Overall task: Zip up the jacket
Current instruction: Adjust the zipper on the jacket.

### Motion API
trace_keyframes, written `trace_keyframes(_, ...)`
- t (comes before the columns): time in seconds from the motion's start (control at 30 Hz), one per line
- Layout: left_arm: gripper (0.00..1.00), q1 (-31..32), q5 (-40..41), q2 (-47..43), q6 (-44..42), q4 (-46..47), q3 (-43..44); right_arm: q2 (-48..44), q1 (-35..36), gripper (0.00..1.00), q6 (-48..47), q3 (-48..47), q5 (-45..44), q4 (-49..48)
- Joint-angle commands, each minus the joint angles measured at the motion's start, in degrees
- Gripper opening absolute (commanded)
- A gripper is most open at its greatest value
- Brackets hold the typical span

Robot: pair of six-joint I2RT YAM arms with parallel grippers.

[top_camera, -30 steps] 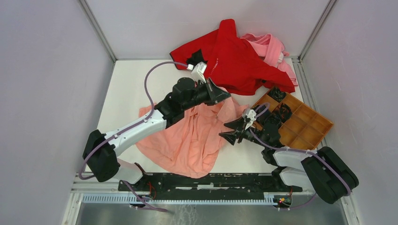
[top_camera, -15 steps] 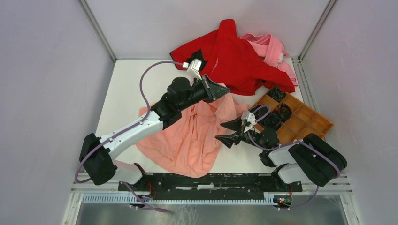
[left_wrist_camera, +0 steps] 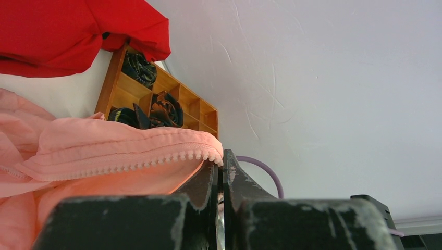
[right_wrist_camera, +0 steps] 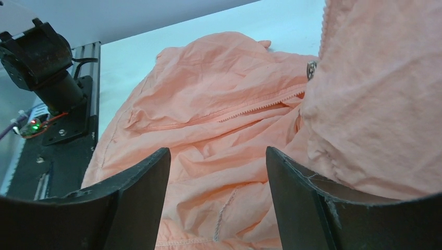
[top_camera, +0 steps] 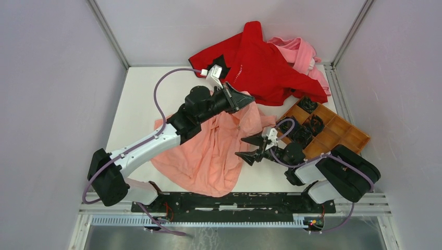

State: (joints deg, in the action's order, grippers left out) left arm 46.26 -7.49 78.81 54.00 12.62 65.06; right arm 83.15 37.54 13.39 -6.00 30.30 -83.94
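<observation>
Right gripper has moved only slightly left, still between the wooden tray point(top_camera: 339, 136) and the jacket point(top_camera: 208, 156). Left arm has barely shifted.

Top view: jacket lies crumpled mid-table point(top_camera: 138, 99). Its far right corner is lifted by the left gripper point(top_camera: 246, 99). Right gripper point(top_camera: 243, 147) sits just beside the jacket's right edge, mouth facing left. Red garment point(top_camera: 260, 67) and pink garment point(top_camera: 299, 52) are heaped at the far wall, touching.

Left wrist: jaws pinched together on the end of a zipper edge point(left_wrist_camera: 156, 159), its teeth running left from the tips.

Right wrist: fingers spread wide, nothing between them. A second row of teeth point(right_wrist_camera: 260, 107) lies ahead, its long axis left to right and rising slightly toward a hanging fold. Small metal piece point(right_wrist_camera: 311, 69) on that fold; slider or snap, cannot tell. The right arm looks nearer this loose edge, so it probably reaches forward next. Tray crowds its right side; walls close in.
</observation>
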Motion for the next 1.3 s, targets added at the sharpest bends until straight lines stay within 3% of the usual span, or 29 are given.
trace_keyframes(0.0, 0.02, 0.30, 2.45, -2.67, 2.16, 3.46, -0.52, -3.73, 2.90, 0.70, -6.85, 0.16, -3.55, -14.54)
trace_keyframes(0.3, 0.02, 0.27, 3.27, -2.77, 2.67, 3.93, -0.61, -5.12, 4.85, 0.67, -11.19, 0.88, -19.44, -6.68)
trace_keyframes(0.7, 0.02, 0.59, 3.45, -2.67, 3.22, 4.30, -0.33, 0.58, 5.44, 0.64, -6.58, -2.19, -21.67, -10.19)
trace_keyframes(1.0, 0.02, 0.98, 3.18, -2.63, 3.72, 4.34, 0.15, 2.19, 6.00, 0.53, -3.20, -4.63, -21.69, -13.36)
trace_keyframes(1.27, 0.02, 1.96, 3.94, -2.04, 3.75, 4.16, 1.30, 4.13, 6.56, 0.50, -1.41, -7.05, -24.35, -13.31)
